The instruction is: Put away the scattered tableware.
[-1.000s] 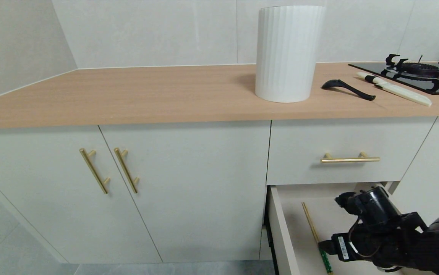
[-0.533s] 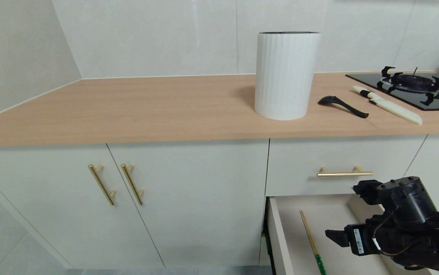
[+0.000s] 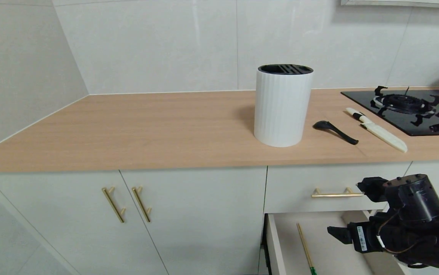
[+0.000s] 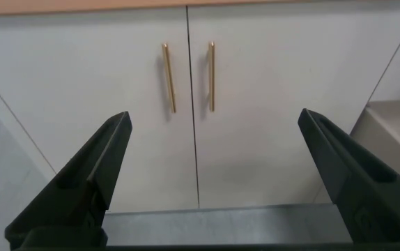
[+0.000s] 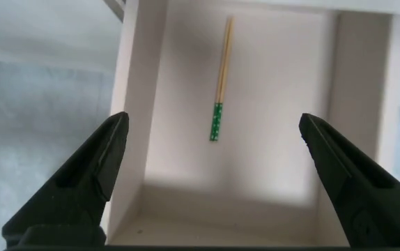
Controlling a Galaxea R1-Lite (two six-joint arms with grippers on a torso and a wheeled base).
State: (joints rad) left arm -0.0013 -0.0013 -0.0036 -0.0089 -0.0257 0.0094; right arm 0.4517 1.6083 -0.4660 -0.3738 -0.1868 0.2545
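Note:
A pair of wooden chopsticks with green ends (image 5: 220,84) lies in the open drawer (image 5: 132,118), also seen low in the head view as chopsticks (image 3: 304,248). My right gripper (image 5: 212,122) hangs above that drawer, open and holding nothing; in the head view it is the right gripper (image 3: 341,233) in front of the upper drawer. On the countertop a black spoon (image 3: 334,131) and a white knife (image 3: 376,130) lie to the right of a white ribbed utensil holder (image 3: 282,109). My left gripper (image 4: 214,117) is open, facing the cabinet doors.
A black gas hob (image 3: 406,109) sits at the counter's right end. The shut upper drawer has a gold handle (image 3: 336,194). Two cabinet doors with gold handles (image 4: 168,78) stand to the left. The wooden countertop (image 3: 146,130) left of the holder is bare.
The head camera has risen, so the whole scene has slid down. My right gripper has lifted up and away from the chopsticks, which stay in the drawer.

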